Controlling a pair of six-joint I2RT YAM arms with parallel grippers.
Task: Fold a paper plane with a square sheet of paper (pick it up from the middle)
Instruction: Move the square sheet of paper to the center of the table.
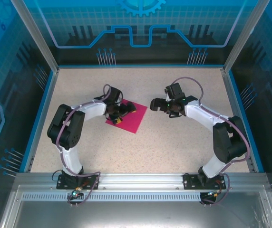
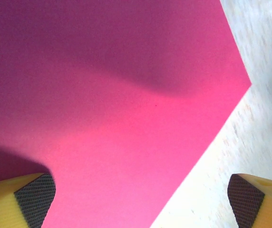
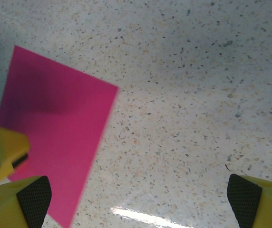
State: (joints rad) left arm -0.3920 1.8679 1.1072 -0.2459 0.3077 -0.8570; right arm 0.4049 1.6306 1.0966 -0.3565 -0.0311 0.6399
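Square sheet of paper lies flat on the speckled surface, left of centre. Left fingers spread wide, low over the sheet, gripping nothing. Right fingers also apart and empty, near the sheet's right corner.

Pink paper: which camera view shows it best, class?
Top external: the pink paper lies on the table, its outline nearly whole. Left wrist shows a close-up with one corner; right wrist shows most of it, edges cropped.

Speckled beige tabletop, blue printed back panel, aluminium rail along near edge.
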